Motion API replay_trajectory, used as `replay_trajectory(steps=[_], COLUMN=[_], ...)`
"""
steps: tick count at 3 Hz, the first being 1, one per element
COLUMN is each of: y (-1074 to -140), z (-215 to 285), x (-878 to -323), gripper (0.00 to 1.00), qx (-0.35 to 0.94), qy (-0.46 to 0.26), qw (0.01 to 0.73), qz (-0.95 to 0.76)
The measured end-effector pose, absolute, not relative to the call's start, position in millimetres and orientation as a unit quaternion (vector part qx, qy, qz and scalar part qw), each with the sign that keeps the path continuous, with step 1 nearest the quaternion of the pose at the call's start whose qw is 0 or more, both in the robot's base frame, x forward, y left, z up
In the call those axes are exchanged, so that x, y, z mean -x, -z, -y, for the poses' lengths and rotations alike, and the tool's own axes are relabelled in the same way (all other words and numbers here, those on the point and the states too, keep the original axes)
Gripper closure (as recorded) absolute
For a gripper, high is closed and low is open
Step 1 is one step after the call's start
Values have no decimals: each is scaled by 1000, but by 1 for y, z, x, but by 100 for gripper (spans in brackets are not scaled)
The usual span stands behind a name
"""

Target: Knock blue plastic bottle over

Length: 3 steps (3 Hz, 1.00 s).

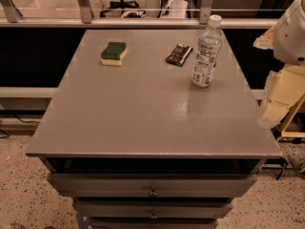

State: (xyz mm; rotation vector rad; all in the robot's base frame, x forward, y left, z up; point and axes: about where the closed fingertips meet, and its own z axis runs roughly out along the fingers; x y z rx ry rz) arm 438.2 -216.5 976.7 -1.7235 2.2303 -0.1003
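Observation:
The blue plastic bottle (207, 51) stands upright on the right rear part of the grey table (143, 113). It is clear and ribbed, with a white cap and a white-and-bluish label. My gripper (275, 101) hangs at the right edge of the view, just past the table's right edge. It is lower in the picture than the bottle, to the right of it and apart from it. The white arm body (291, 30) shows above the gripper.
A green-and-yellow sponge (114, 53) lies at the rear left. A small flat black object (179, 54) lies just left of the bottle. The table has drawers (152, 191) at the front. A railing and glass wall (143, 13) run behind it.

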Motion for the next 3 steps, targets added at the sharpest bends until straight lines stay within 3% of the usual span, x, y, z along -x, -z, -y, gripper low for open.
replay_trajectory(steps=[2, 3], y=[-973, -971], z=[223, 234], x=[-462, -511], gripper=[0, 0], qx=[605, 608], qy=[39, 46], qw=[172, 195], qz=[-777, -768])
